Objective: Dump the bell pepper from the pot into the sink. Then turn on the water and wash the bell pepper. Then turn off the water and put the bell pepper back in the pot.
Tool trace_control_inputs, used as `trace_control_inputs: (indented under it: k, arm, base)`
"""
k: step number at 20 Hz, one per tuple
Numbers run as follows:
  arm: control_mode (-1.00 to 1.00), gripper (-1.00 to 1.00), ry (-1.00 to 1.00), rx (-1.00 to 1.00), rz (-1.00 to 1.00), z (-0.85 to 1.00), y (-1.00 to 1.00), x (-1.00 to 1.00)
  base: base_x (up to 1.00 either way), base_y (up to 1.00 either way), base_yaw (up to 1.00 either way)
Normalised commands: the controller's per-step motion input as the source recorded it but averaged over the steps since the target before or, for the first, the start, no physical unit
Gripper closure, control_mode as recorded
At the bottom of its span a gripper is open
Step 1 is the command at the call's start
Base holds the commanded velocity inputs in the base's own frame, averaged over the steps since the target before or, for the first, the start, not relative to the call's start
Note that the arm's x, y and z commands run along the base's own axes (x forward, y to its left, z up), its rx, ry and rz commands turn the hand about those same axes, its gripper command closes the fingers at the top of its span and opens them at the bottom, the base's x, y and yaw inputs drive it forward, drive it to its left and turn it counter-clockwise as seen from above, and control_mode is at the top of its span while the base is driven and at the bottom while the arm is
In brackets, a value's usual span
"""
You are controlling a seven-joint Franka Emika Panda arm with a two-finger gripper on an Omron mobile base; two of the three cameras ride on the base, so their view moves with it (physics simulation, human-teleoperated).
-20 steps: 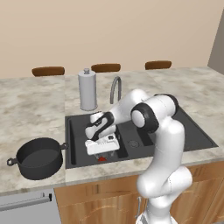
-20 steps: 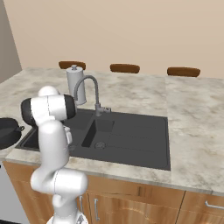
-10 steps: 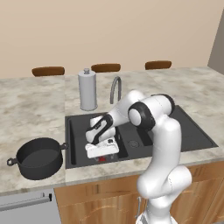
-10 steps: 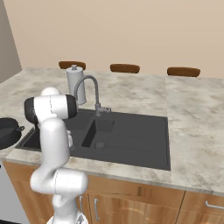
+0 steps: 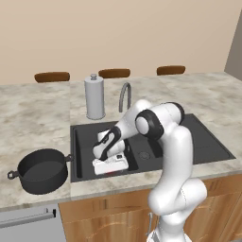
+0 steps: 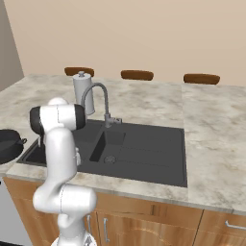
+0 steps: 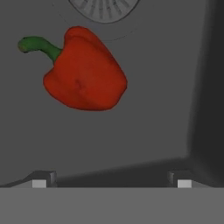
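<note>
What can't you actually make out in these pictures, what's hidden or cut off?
- Bell pepper: in the left base view the hand covers all but a red sliver.
- Pincer: open, tips barely peeking up in the hand view.
- Pot: cut by the right base view's left edge.
- Sink: its left bowl sits behind the arm in the right base view.
- Drain: cropped by the hand view's top.

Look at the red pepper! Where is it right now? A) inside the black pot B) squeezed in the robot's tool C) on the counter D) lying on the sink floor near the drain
D: the hand view shows the bell pepper lying on the dark floor of the sink beside the round drain, with the open tool not touching it.
</note>
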Motion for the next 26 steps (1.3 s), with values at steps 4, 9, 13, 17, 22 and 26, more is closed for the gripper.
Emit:
trace_control_inputs:
  k: [4,9,13,17,22,26]
  arm:
    - [-1.00,-1.00,0.00,0.00,0.00,-0.23,0.00,0.11]
    - [-1.00,-1.00,0.00,0.00,0.00,-0.11,0.00,0.19]
    - [-1.00,-1.00,0.00,0.00,0.01,-0.05,0.00,0.22]
    - [-1.00,-1.00,0.00,0.00,0.01,-0.05,0.00,0.13]
    - [-1.00,-1.00,0.00,0.00,0.00,-0.12,0.01,0.02]
    - [-1.00,-1.00,-0.06,0.00,0.01,-0.16,0.03,0.02]
  base:
    - [0.00,0.00,0.00]
    - [0.00,0.00,0.00]
    - [0.00,0.00,0.00]
    - [0.00,0.00,0.00]
    - [0.00,0.00,0.00]
    - [0.00,0.00,0.00]
